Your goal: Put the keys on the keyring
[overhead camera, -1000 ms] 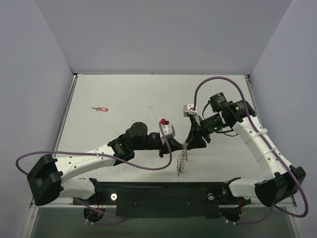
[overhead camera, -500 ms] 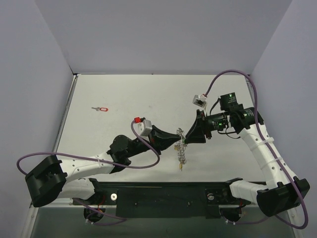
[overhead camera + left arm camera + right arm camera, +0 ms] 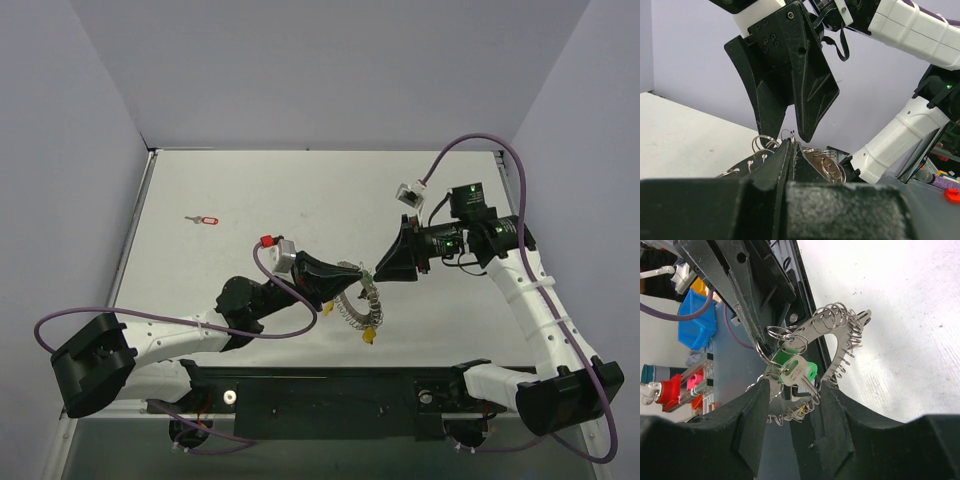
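Observation:
The keyring (image 3: 358, 303), a flat silvery ring with a lacy rim of small loops and a yellow piece (image 3: 369, 336), hangs above the table. My left gripper (image 3: 350, 279) is shut on its rim; in the left wrist view the fingers (image 3: 782, 155) pinch the metal. The green key (image 3: 799, 371) hangs from a small loop of the keyring (image 3: 842, 337). It lies between the jaws of my open right gripper (image 3: 792, 395), apart from both. The right gripper (image 3: 378, 271) faces the left one closely. The red key (image 3: 205, 219) lies on the table at the far left.
The white table (image 3: 280, 190) has purple walls on three sides. A black rail (image 3: 330, 385) with both arm bases runs along the near edge. Purple cables (image 3: 290, 300) loop off both wrists. The right gripper's fingers (image 3: 807, 95) fill the upper left wrist view.
The keyring hung straight down from the left gripper; now it swings out sideways. The left arm turned toward the centre, and the right gripper drew back slightly.

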Robot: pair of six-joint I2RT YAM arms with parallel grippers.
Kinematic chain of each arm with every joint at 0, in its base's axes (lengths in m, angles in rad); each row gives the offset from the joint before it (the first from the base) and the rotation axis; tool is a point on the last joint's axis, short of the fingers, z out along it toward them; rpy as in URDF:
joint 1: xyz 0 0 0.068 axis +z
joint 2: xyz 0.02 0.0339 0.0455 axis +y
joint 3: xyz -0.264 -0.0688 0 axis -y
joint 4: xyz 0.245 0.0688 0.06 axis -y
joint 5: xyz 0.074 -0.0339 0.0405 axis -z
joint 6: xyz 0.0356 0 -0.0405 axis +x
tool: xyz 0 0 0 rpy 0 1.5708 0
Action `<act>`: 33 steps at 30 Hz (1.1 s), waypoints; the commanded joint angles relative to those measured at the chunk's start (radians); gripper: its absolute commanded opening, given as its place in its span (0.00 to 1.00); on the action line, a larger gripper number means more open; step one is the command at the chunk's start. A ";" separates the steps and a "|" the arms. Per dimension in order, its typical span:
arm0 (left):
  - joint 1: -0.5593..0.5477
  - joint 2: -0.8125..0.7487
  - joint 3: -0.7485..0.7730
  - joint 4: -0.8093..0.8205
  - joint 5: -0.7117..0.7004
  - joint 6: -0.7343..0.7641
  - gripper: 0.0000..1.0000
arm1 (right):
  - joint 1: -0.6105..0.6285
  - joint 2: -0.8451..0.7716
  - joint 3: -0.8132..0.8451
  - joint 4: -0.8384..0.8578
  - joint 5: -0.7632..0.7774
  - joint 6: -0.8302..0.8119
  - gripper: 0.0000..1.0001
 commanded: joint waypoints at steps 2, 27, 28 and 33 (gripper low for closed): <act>0.016 -0.002 0.023 0.112 0.034 -0.034 0.00 | 0.057 -0.007 0.030 -0.031 -0.050 -0.086 0.44; 0.082 0.001 0.049 0.082 0.221 -0.106 0.00 | 0.042 0.096 0.153 -0.295 -0.067 -0.522 0.41; 0.082 0.000 0.054 0.082 0.224 -0.107 0.00 | 0.047 0.102 0.154 -0.298 -0.058 -0.523 0.40; 0.082 0.012 0.060 0.091 0.224 -0.112 0.00 | 0.085 0.103 0.160 -0.303 -0.047 -0.525 0.36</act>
